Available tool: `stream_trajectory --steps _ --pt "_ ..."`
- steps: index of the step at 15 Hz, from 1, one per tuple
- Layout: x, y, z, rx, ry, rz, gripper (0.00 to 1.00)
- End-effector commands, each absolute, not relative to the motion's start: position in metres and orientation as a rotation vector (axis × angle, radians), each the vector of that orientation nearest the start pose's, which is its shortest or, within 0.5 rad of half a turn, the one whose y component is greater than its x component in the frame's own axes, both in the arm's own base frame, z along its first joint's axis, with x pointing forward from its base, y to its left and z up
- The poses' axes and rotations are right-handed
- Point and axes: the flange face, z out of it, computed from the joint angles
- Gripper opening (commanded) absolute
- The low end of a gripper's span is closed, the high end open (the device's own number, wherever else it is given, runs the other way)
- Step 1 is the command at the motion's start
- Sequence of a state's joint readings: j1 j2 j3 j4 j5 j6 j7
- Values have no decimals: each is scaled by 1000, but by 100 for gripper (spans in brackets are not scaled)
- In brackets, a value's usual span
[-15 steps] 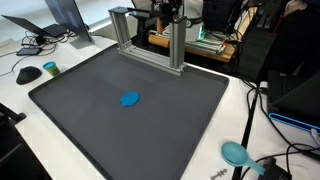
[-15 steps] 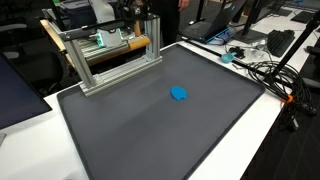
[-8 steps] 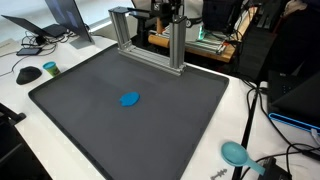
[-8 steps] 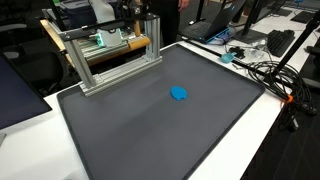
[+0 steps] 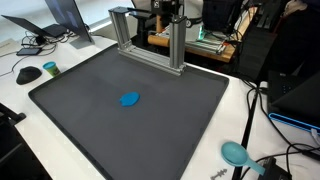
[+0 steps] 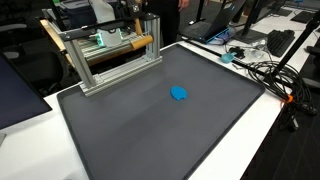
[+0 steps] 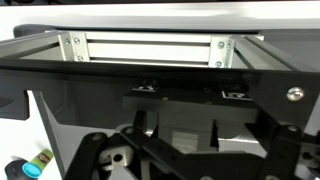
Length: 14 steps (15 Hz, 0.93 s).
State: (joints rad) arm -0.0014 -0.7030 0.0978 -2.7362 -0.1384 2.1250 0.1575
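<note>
Only one label shows: a yellow-green one on a blue-capped item (image 7: 25, 168) at the lower left corner of the wrist view, its print too blurred to read.

The aluminium frame (image 5: 178, 45) stands on the far edge of the dark mat (image 5: 100, 130). The wrist view faces it squarely: its pale crossbeam (image 7: 150, 48) runs across the top, with a dark plate just below it. The pincer (image 7: 190, 155) sits low in that view, close in front of the frame but apart from it. Its jaws are spread wide and hold nothing (only the dark linkages show at either side).

A small blue lump (image 5: 130, 99) lies alone near the middle of the mat, well apart from the frame (image 6: 115, 68) and the pincer; both exterior views show it (image 6: 179, 94). A teal scoop (image 5: 234, 152) rests off the mat, on the white table.
</note>
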Motion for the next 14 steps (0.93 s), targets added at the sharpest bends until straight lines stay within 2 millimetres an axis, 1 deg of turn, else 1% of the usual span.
stream_trajectory --steps 1,14 --pt "329 18 448 -3322 41 -168 100" --pt "334 14 472 -3281 71 -138 100"
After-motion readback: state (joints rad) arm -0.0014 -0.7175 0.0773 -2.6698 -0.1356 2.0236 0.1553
